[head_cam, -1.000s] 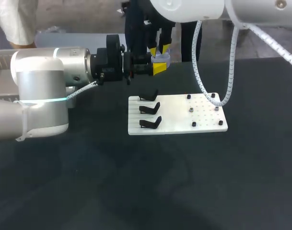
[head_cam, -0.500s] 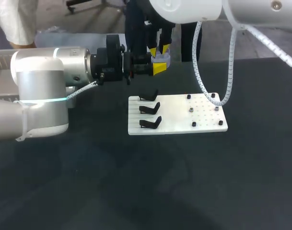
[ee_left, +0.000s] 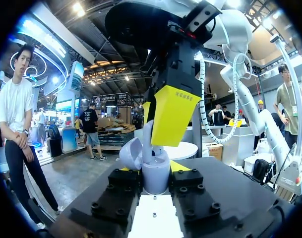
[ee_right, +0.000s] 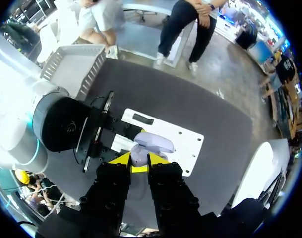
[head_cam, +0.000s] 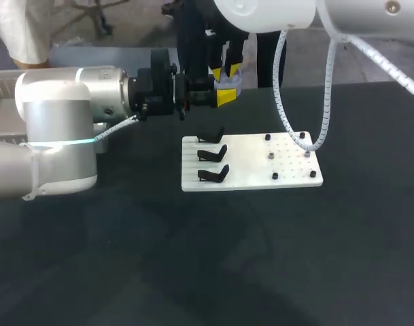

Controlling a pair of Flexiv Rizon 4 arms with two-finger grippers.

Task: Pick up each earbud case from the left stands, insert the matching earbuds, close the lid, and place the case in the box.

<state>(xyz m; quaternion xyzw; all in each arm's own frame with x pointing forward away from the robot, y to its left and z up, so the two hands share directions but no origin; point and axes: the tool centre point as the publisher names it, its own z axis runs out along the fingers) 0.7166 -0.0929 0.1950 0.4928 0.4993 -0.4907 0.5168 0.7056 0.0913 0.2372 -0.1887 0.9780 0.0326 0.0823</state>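
Hold the open lavender earbud case clamped steady in the left gripper, centred just beneath the right gripper, grasp indiscernible.

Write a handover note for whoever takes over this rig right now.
Left gripper: shut on the open lavender earbud case, held above the table beyond the white board.
Right gripper: just above the case's open top; grip unclear.
Stands: all three empty.
Done: case picked up, lid open.
To do: finish filling it, close lid, place it in the box.
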